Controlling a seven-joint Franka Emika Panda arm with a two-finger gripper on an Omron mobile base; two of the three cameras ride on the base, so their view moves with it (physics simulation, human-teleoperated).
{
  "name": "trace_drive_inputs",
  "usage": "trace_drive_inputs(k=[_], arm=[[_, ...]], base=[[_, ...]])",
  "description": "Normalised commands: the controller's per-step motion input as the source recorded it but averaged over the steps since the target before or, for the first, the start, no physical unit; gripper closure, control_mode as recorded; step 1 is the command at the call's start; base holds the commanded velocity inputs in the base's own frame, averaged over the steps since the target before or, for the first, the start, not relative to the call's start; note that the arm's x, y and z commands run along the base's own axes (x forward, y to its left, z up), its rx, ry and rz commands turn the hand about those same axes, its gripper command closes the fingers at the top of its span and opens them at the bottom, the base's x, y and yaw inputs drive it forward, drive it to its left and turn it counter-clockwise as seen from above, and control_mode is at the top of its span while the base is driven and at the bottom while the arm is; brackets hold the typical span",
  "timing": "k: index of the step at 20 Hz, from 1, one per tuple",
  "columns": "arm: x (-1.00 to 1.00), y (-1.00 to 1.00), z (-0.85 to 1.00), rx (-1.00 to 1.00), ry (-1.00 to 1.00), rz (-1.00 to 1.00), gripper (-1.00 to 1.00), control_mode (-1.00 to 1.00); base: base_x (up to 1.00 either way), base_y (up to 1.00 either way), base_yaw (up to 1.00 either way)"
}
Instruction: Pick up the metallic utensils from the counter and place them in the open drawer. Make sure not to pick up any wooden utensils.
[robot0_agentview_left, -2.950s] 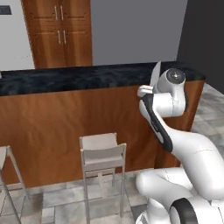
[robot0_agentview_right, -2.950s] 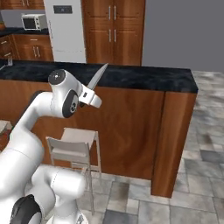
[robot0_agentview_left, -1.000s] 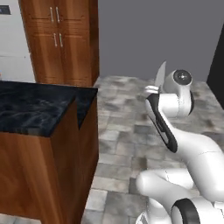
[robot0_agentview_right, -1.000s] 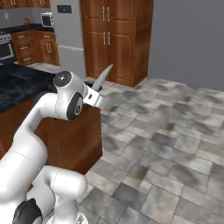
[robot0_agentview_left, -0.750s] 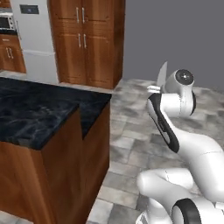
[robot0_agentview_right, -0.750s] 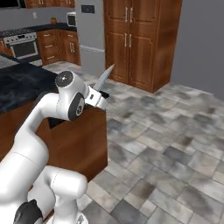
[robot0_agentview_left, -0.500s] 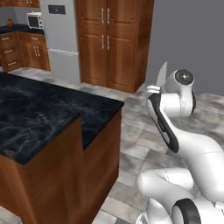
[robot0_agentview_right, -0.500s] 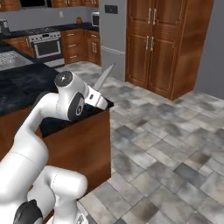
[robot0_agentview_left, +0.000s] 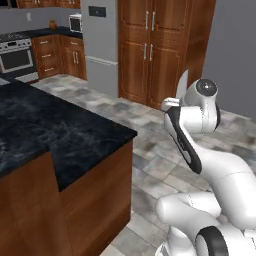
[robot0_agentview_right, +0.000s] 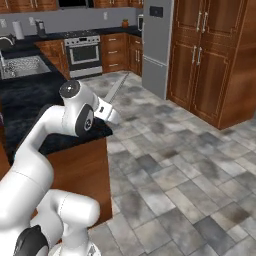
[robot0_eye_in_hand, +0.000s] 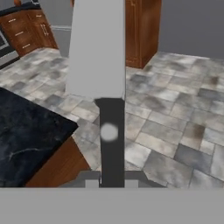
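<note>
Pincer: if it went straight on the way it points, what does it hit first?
Likely the tiled floor, just past the counter corner; depth is unclear. The metal utensil that the pincer grips would touch first.

Even, flat rendered light (no glare), faint shadows, slightly soft and blurry throughout.

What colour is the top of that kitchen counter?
The counter top is black with faint pale marbling, over reddish-brown wood sides. It shows best in the left base view.
</note>
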Motion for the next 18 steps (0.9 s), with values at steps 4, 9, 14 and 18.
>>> trace_drive_inputs(k=[4, 9, 14, 18], arm=[[0.0, 0.0, 0.0, 0.0, 0.0, 0.0, 1.0, 1.0], [0.0, 0.0, 0.0, 0.0, 0.0, 0.0, 1.0, 1.0], [0.0, 0.0, 0.0, 0.0, 0.0, 0.0, 1.0, 1.0], [0.0, 0.0, 0.0, 0.0, 0.0, 0.0, 1.0, 1.0]], base=[[0.08, -1.0, 0.29], [0.11, -1.0, 0.25], [0.35, -1.0, 0.26], [0.78, -0.97, 0.29]])
